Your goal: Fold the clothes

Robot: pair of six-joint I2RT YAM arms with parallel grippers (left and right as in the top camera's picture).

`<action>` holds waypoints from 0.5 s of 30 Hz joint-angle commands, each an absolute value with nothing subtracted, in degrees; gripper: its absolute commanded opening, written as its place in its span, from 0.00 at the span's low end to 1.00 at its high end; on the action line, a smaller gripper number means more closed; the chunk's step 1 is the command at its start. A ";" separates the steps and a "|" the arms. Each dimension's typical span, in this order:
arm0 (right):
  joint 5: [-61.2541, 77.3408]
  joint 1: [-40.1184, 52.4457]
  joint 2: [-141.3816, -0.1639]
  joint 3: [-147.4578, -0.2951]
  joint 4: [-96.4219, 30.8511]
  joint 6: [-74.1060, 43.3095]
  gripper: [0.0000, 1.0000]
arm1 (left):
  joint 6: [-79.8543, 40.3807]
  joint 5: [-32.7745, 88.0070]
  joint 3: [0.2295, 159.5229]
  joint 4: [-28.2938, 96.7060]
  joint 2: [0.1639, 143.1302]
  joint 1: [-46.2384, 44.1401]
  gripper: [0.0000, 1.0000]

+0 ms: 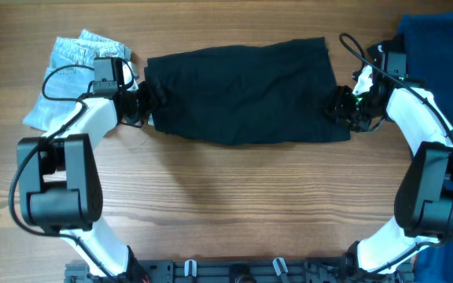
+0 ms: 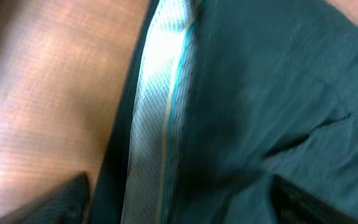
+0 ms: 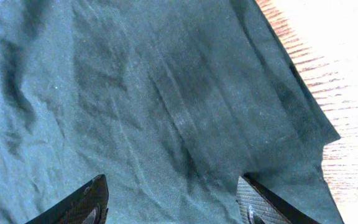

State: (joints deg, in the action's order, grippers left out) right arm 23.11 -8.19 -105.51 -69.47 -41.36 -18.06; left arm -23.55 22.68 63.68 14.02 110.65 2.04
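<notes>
A dark green-black garment (image 1: 246, 93) lies flat across the far middle of the table. My left gripper (image 1: 144, 101) is at its left edge, open; the left wrist view shows its fingers (image 2: 179, 202) wide apart over the cloth and a pale waistband strip (image 2: 157, 112). My right gripper (image 1: 338, 106) is at the garment's right edge, open; the right wrist view shows its fingertips (image 3: 176, 202) spread over the dark cloth (image 3: 142, 93), with nothing between them.
A folded light-blue denim piece (image 1: 73, 71) lies at the far left behind my left arm. A blue cloth pile (image 1: 439, 39) sits at the far right edge. Bare wooden table (image 1: 242, 196) fills the front.
</notes>
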 commanded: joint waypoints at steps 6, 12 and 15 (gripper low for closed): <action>24.18 -8.21 -104.55 -69.54 -41.65 -16.75 0.63 | -20.29 24.91 62.81 11.33 114.87 -0.43 0.46; 24.49 -8.21 -104.55 -69.54 -42.57 -16.95 0.60 | -18.20 25.12 62.81 9.52 116.99 -4.62 0.39; 24.49 -8.21 -104.55 -69.54 -43.68 -16.88 0.58 | -17.93 25.10 62.85 10.44 116.64 -4.25 0.04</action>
